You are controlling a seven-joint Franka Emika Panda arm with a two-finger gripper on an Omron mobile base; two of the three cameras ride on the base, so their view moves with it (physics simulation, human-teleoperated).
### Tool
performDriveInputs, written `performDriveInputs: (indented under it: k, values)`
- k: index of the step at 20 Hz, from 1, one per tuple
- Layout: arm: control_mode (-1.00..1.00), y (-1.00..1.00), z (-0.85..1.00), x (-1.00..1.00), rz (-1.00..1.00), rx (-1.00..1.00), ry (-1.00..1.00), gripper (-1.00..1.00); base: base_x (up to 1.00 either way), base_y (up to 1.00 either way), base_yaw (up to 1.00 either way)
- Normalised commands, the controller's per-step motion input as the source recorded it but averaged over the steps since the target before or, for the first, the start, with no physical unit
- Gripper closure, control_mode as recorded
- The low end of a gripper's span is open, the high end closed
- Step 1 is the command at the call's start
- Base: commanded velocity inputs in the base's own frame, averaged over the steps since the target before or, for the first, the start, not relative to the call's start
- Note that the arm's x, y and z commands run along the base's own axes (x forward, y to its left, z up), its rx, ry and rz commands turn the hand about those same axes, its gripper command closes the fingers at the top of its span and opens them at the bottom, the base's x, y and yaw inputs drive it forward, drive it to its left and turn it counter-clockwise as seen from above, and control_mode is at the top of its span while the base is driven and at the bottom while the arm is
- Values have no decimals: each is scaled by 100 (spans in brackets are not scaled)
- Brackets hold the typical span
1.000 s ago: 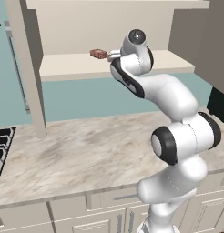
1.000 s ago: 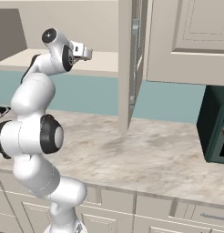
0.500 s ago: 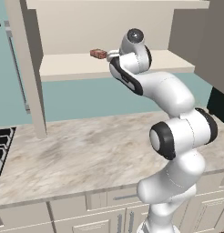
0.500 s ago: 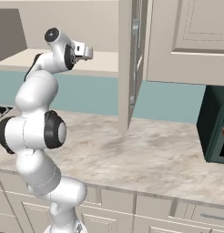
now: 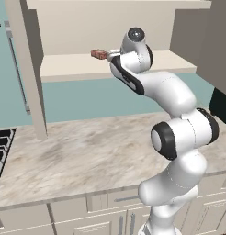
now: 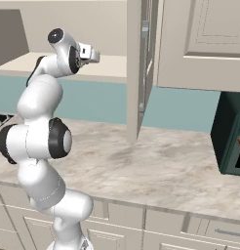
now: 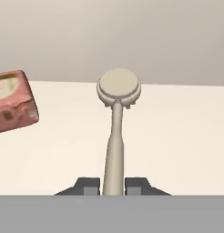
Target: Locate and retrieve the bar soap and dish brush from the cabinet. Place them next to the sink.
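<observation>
In the hand view my gripper [image 7: 113, 184] is shut on the thin handle of the beige dish brush [image 7: 118, 87]. The brush lies on the pale shelf of the cabinet [image 7: 177, 136], its round head pointing away from me. The reddish-brown bar soap [image 7: 12, 100] rests on the same shelf, to the left of the brush and apart from it. From the left base view the bar soap [image 5: 99, 54] sits just left of my gripper [image 5: 113, 56], which reaches into the cabinet [image 5: 73, 69]. The sink is out of view.
An open cabinet door [image 6: 141, 68] hangs right of the arm, another door [image 5: 27, 69] to its left. Below lies the beige marbled counter [image 5: 87, 151], with a black stovetop [image 5: 2, 156] at its left end. A dark green appliance [image 6: 232, 139] stands at far right.
The fingers have closed from fully open onto the brush handle. The arm has hardly shifted and the soap has stayed put.
</observation>
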Motion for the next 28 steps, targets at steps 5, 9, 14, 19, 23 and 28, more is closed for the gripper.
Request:
performDriveInputs:
  k: [5, 9, 14, 19, 23, 28]
  values:
    - [-100, 0, 2, -10, 0, 0, -2, 100, 0, 0, 0]
    - [-100, 0, 4, -30, 0, 1, -7, 100, 0, 0, 0]
    - [-100, 0, 0, -35, -1, 1, -5, 100, 0, 0, 0]
    - [-100, -4, 11, -43, -2, 3, -7, 100, 0, 0, 0]
    - [-100, -10, 9, -58, 0, 3, -3, 100, 0, 0, 0]
    - [-100, -15, 10, -80, 0, 0, 0, 100, 0, 0, 0]
